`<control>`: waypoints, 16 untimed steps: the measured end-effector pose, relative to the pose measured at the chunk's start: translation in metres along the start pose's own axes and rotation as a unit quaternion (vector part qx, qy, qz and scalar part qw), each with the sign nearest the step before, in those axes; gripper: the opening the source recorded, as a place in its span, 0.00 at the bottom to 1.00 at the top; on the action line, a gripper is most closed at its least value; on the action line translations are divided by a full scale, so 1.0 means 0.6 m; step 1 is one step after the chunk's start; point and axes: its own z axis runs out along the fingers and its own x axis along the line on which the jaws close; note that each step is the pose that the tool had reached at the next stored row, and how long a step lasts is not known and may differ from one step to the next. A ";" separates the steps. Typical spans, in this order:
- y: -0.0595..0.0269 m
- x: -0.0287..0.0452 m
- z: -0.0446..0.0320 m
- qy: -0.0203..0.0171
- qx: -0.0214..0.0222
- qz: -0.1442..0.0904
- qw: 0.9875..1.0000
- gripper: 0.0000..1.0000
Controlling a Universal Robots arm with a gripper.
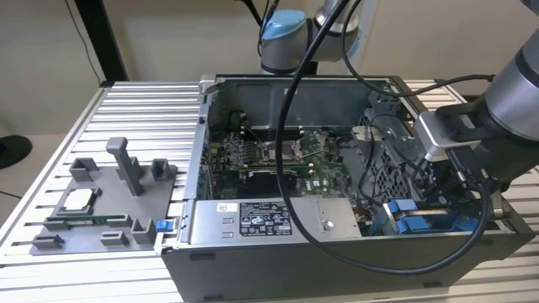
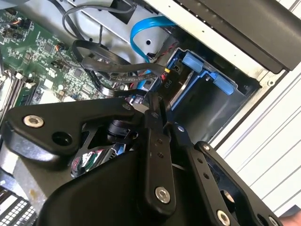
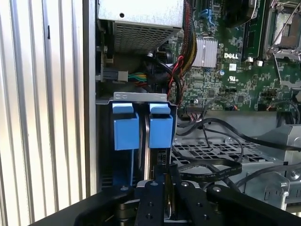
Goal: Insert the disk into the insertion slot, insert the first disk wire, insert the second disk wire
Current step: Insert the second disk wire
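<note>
Black gripper (image 3: 167, 188) linkage sits closest to the lens in both wrist views, its fingers (image 2: 155, 117) drawn close together around a thin dark piece just above the drive bay; what that piece is I cannot tell.

Largest of the containers is the open computer case (image 1: 337, 265), lying on a ribbed aluminium table (image 1: 143, 107). Inside it sit the green motherboard (image 1: 278, 154), the grey labelled power-supply box (image 1: 269, 221) and, directly beyond the fingertips, the insertion slot (image 3: 106, 141). The disk (image 3: 146, 136) is already seated in that bay, edge-on between two bright blue carrier tabs (image 3: 126, 127), just ahead of the fingers.

The exterior view adds what the wrist cameras miss: the arm (image 1: 514, 95) reaching down into the case at the exterior view's right, and a grey fixture tray (image 1: 93, 214) holding small parts, well apart from the gripper. The second wrist view alone shows a light blue data cable (image 2: 141, 28) looping above the bay, and a black flat cable (image 2: 108, 59) passing beside the fingers.
</note>
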 end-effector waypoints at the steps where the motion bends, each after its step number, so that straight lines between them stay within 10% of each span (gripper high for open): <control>1: 0.000 0.000 0.000 0.000 0.000 0.000 1.000 0.00; 10: 0.000 0.001 0.004 0.000 0.001 0.000 1.000 0.00; 11: 0.000 0.001 0.005 0.000 0.001 0.000 1.000 1.00; 16: -0.001 -0.002 -0.007 0.000 -0.002 0.001 1.000 1.00</control>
